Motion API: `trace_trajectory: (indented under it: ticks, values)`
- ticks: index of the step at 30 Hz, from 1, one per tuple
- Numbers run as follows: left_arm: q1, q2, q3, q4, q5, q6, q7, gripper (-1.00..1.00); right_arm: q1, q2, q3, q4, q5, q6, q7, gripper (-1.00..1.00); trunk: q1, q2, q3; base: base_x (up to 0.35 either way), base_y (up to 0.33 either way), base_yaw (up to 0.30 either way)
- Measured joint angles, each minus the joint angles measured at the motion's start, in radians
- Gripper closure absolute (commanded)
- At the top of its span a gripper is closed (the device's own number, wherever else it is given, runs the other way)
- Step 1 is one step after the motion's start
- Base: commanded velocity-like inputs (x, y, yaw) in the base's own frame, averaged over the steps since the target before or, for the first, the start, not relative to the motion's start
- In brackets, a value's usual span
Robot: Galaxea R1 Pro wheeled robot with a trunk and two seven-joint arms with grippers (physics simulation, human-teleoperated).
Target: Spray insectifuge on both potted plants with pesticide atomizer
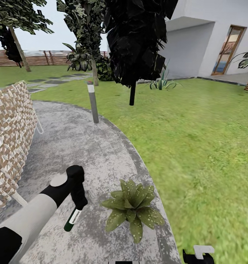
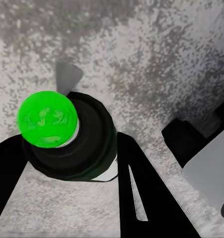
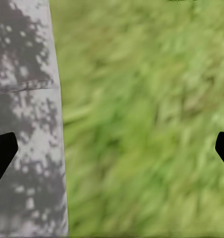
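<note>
The pesticide atomizer [image 1: 73, 218] hangs in the left gripper [image 1: 79, 204], clamped between its 2 fingers with the dark green end pointing down at the paved patio [image 1: 83, 146], near the robot and just left of a potted plant [image 1: 132, 206]. In the left wrist view the bottle's bright green tip [image 2: 47, 119] faces the camera line, with the black fingers [image 2: 141, 193] pressed against either side of its dark collar, so the grip looks firm and the nozzle appears aimed at the stone, not at the leaves. That suggests the bottle is being carried toward the plant and must yet be swung right over the rosette before any spray would land on it. The plant sits on the patio close to its curved edge, where the grey paving meets the lawn [image 1: 197, 146]. Only 1 rosette of this kind is near; I cannot say where the 2nd stands. The right gripper [image 1: 198, 255] waits low at the near right with its fingertips [image 3: 2, 153] spread wide and nothing between them, over the border of stone and grass, likely kept clear of the work. A wicker chair [image 1: 8, 143] stands at the left, a short bollard light [image 1: 92, 102] farther along the patio edge, with trees and a white house [image 1: 197, 40] beyond.
</note>
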Motion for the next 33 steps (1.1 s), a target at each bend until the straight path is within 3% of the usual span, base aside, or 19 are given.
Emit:
trace_trajectory:
  ticks: [6,11,25,33]
  values:
    - [0.001,-0.005,0.0,0.0,0.0,0.001,0.0,1.0,0.0,-0.002,0.0,-0.001,0.0,-0.001,0.0,-1.0,0.0,0.0,0.0,0.002,0.304,0.0]
    - [0.002,-0.011,-0.002,0.0,0.0,0.002,0.0,1.0,0.0,0.001,-0.001,-0.005,-0.001,-0.001,-0.002,-1.0,0.0,0.0,0.0,0.016,0.049,-0.039]
    - [0.001,-0.001,0.001,0.001,-0.001,0.002,0.0,1.0,0.0,0.002,-0.003,-0.005,-0.001,0.0,-0.002,-1.0,0.0,0.0,0.01,0.0,0.001,-0.262]
    - [0.0,0.002,0.0,0.002,-0.002,0.002,0.0,1.0,0.0,0.008,-0.006,-0.008,-0.005,0.0,-0.003,-1.0,0.0,0.0,0.004,-0.034,0.013,-0.202]
